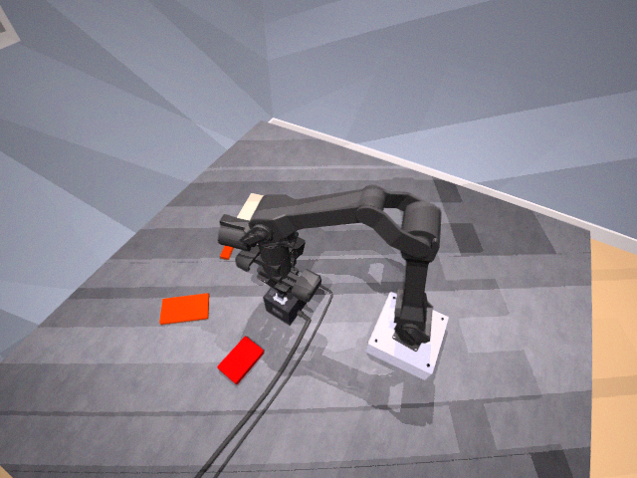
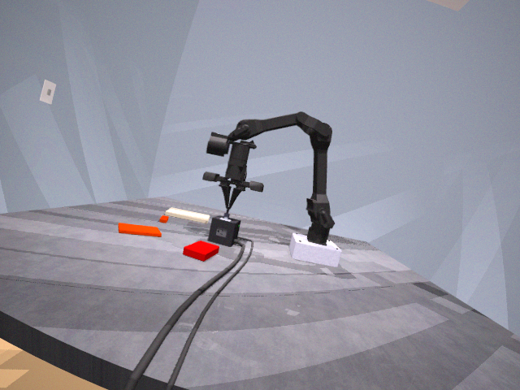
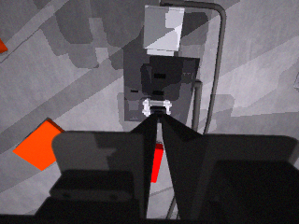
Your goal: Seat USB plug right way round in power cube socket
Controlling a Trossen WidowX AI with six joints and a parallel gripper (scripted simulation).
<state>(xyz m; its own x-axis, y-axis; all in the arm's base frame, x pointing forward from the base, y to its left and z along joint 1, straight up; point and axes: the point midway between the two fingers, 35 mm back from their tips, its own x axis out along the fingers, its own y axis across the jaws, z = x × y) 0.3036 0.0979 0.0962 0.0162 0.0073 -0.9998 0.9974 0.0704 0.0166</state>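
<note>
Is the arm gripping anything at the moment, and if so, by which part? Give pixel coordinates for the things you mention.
Yes: the claw (image 2: 227,210) (image 3: 159,118) is shut on the USB plug (image 2: 226,215) (image 3: 157,111), by its upper end, above the power cube (image 1: 279,312) (image 2: 223,233) (image 3: 182,100).
</note>
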